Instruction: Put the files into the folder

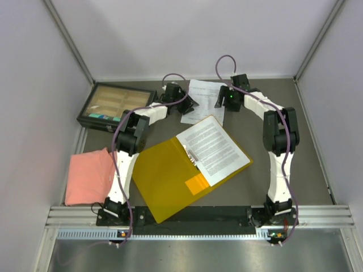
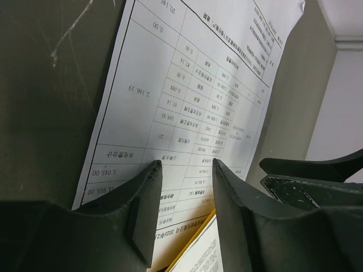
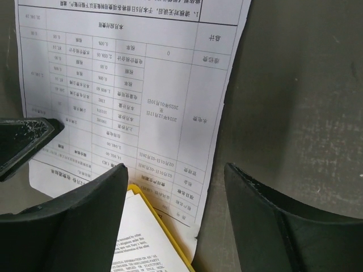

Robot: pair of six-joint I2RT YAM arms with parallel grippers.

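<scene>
Grey tabletop [image 1: 306, 170], pale walls [image 1: 187, 34] behind — the yellow folder [image 1: 164, 181] lies open mid-table with one printed sheet [image 1: 212, 148] on its right half. A second sheet [image 1: 203, 96] lies flat just beyond it, between both grippers: left gripper [image 2: 187, 164] jaws apart over it, right gripper [image 3: 176, 166] jaws wider — neither grips anything.
</scene>
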